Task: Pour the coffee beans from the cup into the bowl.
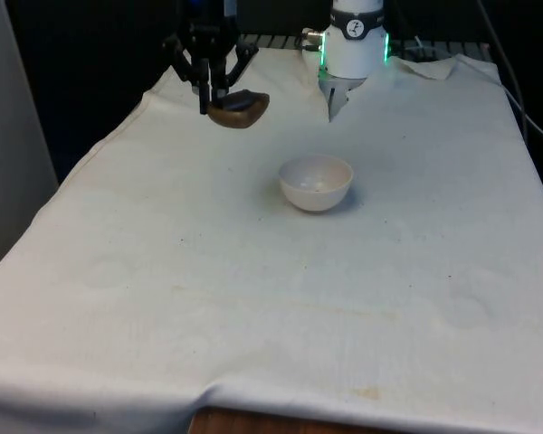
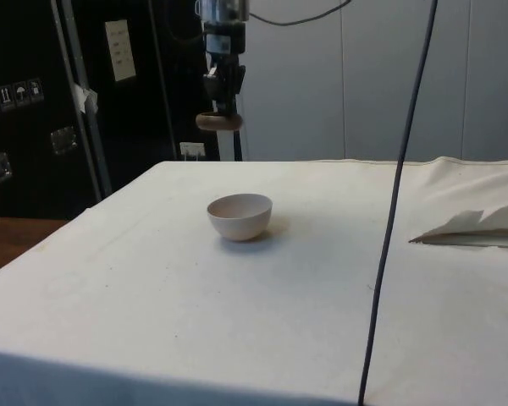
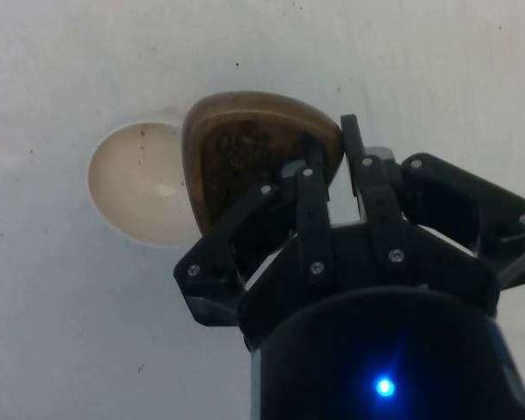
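Pincer (image 1: 204, 95) clamped on the rim of a brown cup (image 1: 239, 108), held in the air above the counter (image 1: 253, 298), mouth up and roughly level, long axis running toward the front view's right. Dark beans (image 3: 236, 153) visible inside the cup in the wrist view. White bowl (image 1: 317, 183) upright on the counter, nearer the camera and to the front view's right of the cup, apart from it.

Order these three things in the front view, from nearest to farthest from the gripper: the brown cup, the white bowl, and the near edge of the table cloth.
1. The brown cup: held by its rim in the gripper, above the table.
2. The white bowl: on the cloth, towards the front view's right of the gripper.
3. The table cloth's near edge: far across the table.
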Controlling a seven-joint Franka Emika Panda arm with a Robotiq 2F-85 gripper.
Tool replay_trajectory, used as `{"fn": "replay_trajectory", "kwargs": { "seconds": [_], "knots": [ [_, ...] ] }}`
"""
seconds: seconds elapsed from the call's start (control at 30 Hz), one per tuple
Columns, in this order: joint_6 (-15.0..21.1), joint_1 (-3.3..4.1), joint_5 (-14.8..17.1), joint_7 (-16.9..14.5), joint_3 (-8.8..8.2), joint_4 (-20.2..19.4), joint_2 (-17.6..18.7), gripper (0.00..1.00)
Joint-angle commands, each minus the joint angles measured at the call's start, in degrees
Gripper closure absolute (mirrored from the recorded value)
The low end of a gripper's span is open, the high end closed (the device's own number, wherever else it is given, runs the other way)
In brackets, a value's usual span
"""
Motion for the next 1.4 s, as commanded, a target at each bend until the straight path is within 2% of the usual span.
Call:
{"fn": "replay_trajectory", "kwargs": {
  "seconds": [0.0, 0.23, 0.27, 0.3, 0.53, 0.57, 0.6, 0.8, 0.83, 0.87, 1.07, 1.1, 1.13, 1.17, 1.37],
  "knots": [
    [0.97, 0.4, -1.09, 1.03, -0.4, -1.09, -0.97, 0.97],
    [1.15, 0.46, -2.29, 1.78, -0.34, -4.01, -4.07, 0.97],
    [0.11, 0.06, -1.15, 0.8, 0.0, -3.27, -3.55, 0.97],
    [1.15, 0.46, -2.46, 1.89, -0.34, -4.35, -4.47, 0.97],
    [1.2, 0.34, -3.9, 2.86, -0.23, -7.16, -7.56, 0.97],
    [0.17, 0.06, -2.92, 1.95, 0.06, -6.65, -7.28, 0.97],
    [1.2, 0.29, -4.3, 3.09, -0.23, -7.85, -8.37, 0.97],
    [1.55, 0.29, -5.04, 3.78, -0.11, -10.2, -10.6, 0.97],
    [0.29, 0.06, -3.78, 2.58, 0.11, -9.28, -9.97, 0.97],
    [1.66, 0.34, -5.16, 3.95, 0.0, -10.66, -10.94, 0.97],
    [2.98, 0.17, -5.16, 5.1, 0.8, -14.09, -13.58, 0.97],
    [3.09, 0.11, -5.16, 5.27, 0.8, -14.32, -13.69, 0.97],
    [2.23, 0.11, -4.18, 4.13, 0.92, -13.64, -13.24, 0.97],
    [3.09, 0.11, -5.16, 5.27, 0.8, -14.32, -13.69, 0.97],
    [3.21, 0.11, -5.1, 6.88, 0.63, -15.07, -14.21, 0.97]
  ]
}}
